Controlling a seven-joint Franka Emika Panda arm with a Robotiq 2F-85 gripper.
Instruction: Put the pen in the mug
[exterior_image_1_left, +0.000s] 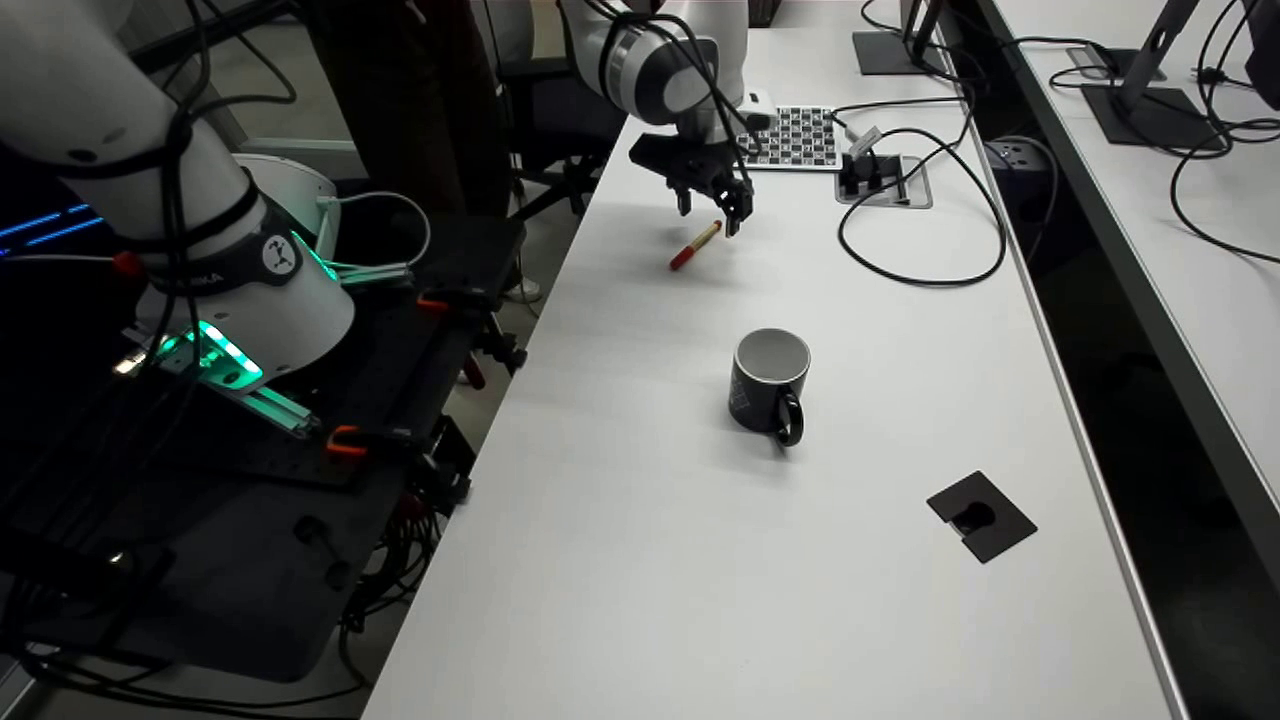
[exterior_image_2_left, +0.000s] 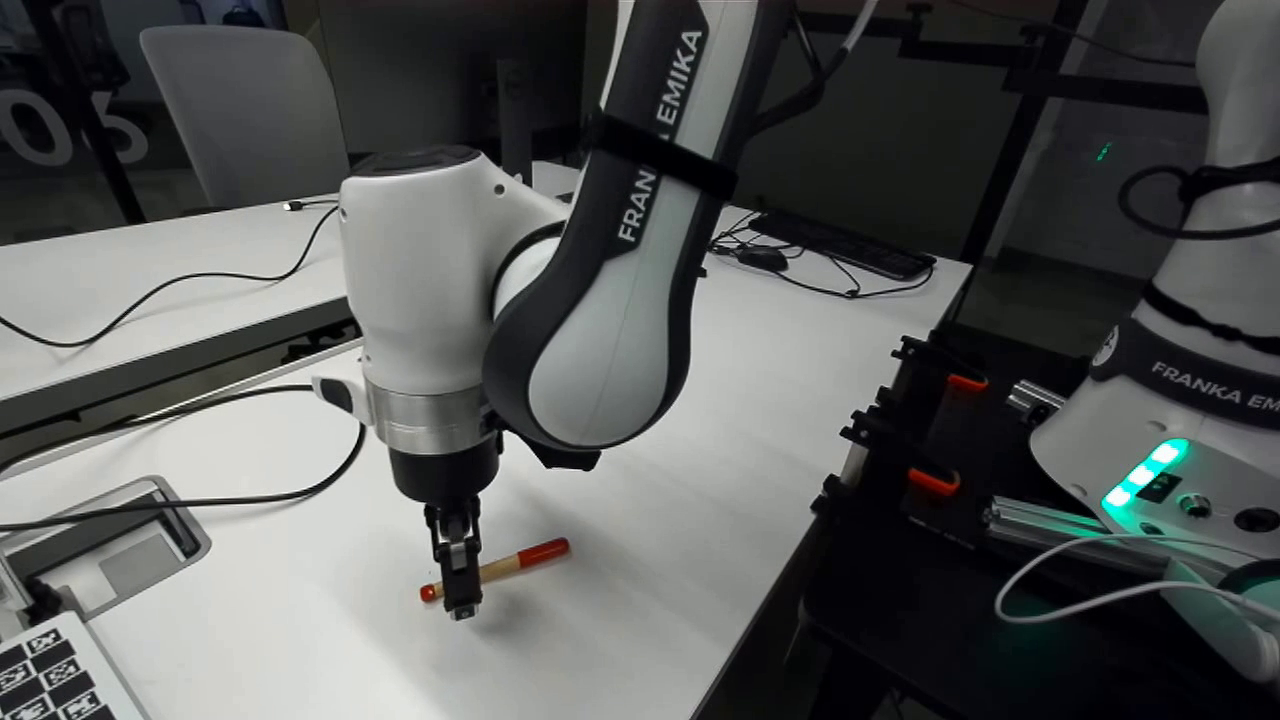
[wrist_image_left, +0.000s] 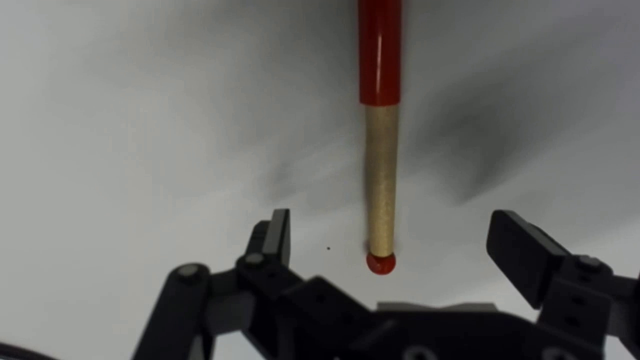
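The pen (exterior_image_1_left: 695, 246) lies flat on the white table, red at one end, tan along the rest, with a small red tip. It also shows in an exterior view (exterior_image_2_left: 525, 559) and in the wrist view (wrist_image_left: 382, 175). My gripper (exterior_image_1_left: 709, 215) is low over the pen's tan end. In the wrist view my gripper (wrist_image_left: 390, 235) is open, with the tan end and red tip between its fingers, touching neither. In an exterior view the gripper (exterior_image_2_left: 461, 606) partly covers the pen. The dark mug (exterior_image_1_left: 760, 395) stands upright on the table, handle at its side, out of the wrist view.
A flat black square plate (exterior_image_1_left: 985, 520) lies in front of the mug. A black-and-white patterned board (exterior_image_1_left: 800, 138) and a table socket box (exterior_image_1_left: 915, 190) lie near the gripper. A looped black cable (exterior_image_1_left: 935, 284) lies beside the box. Monitor stands (exterior_image_1_left: 885, 55) are farther back.
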